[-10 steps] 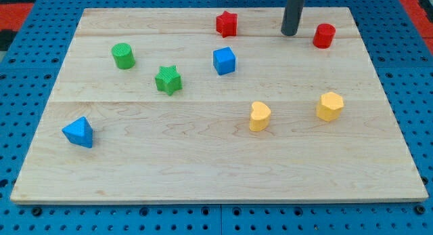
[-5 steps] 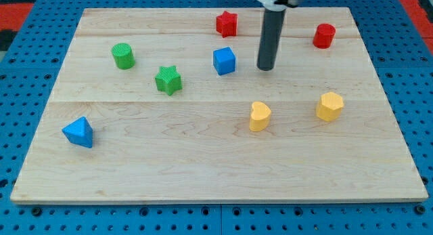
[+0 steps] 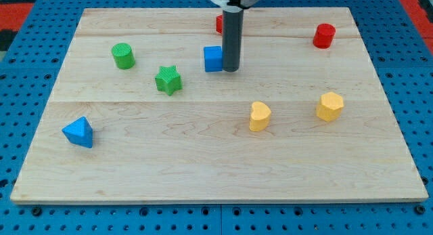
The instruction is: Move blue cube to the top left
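Blue cube contacts my tip on its view-right side. Rod stands upright, grasping nothing, partly hiding the red block.

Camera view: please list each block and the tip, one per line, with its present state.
blue cube: upright, my tip against its right side
my tip: on the board, touching the cube
red star: mostly hidden behind the rod
red cylinder: standing
green cylinder: standing
green star: flat
blue pyramid: resting free
yellow heart: standing
yellow hexagon: standing
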Available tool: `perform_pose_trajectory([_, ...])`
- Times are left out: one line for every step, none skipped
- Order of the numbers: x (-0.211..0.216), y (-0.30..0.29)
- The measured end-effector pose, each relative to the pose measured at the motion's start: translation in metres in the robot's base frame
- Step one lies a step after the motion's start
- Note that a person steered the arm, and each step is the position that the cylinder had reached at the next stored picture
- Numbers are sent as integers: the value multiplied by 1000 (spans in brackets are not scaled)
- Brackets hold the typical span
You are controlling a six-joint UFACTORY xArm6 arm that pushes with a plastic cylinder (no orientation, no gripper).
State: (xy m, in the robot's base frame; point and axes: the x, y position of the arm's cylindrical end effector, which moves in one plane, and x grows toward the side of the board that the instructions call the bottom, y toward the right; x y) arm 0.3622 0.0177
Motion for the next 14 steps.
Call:
perform_pose_trajectory([1, 0])
perform_pose_trajectory([3, 0])
perform_pose_trajectory([26, 0])
perform_pose_trajectory([30, 4])
perform_pose_trajectory([5, -10])
perform_pose_trajectory([-27, -11])
perform_pose_trajectory([-50, -19])
perform_pose_trajectory([-58, -60])
perform_pose_trajectory([-64, -90])
perform_pose_trajectory([-76, -124])
perform_pose_trajectory([-76, -156])
perform_pose_trajectory([-74, -172])
perform_pose_trajectory([-71, -174])
perform_pose_trajectory([-63, -177])
